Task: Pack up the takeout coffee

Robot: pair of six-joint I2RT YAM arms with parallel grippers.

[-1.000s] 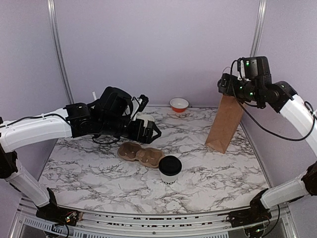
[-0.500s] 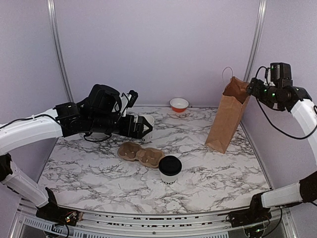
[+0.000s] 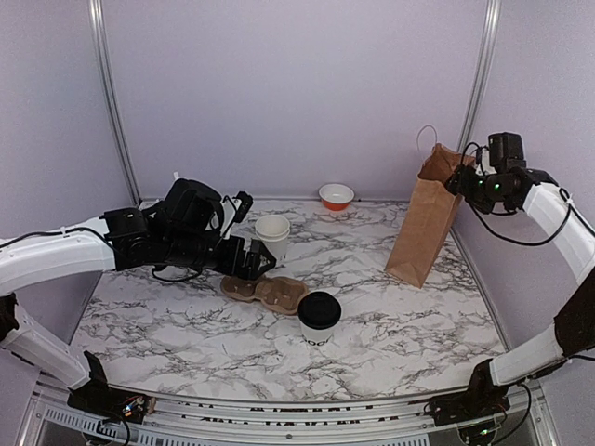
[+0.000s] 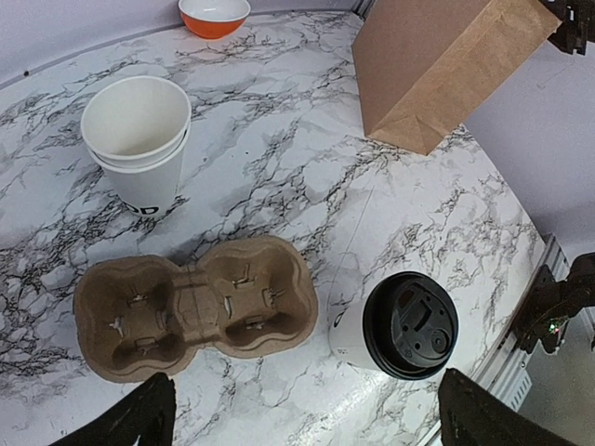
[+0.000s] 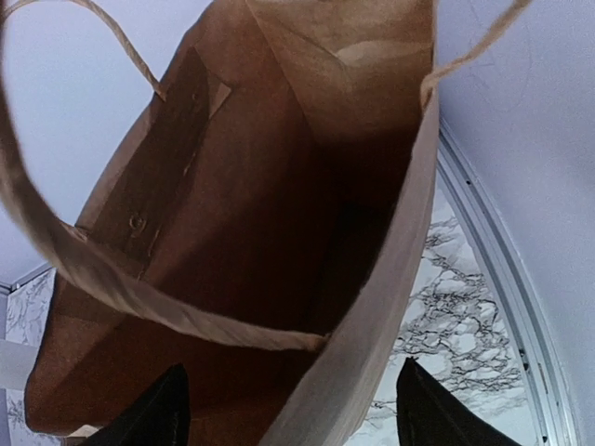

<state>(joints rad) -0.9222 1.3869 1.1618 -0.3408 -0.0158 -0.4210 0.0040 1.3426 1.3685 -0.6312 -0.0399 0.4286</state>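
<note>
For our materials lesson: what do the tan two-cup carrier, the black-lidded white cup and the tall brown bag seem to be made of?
Tan two-cup carrier: likely moulded pulp, matte, rough-edged. Black-lidded white cup: smooth paper probably; lid looks plastic, slight sheen. Tall brown bag: kraft paper, matte, creased folds.

Cup carrier (image 3: 264, 288) lies mid-counter (image 3: 418, 316), its two wells side by side left to right. Takeout coffee (image 3: 319, 321) stands upright just beside carrier's right end, slightly in front. Stacked paper cups (image 3: 272, 234) stand just behind carrier. Bowl (image 3: 336, 196) sits at back centre by rear wall, right of cups. Paper bag (image 3: 427, 218) stands right rear, mouth up, well apart from coffee.
</note>
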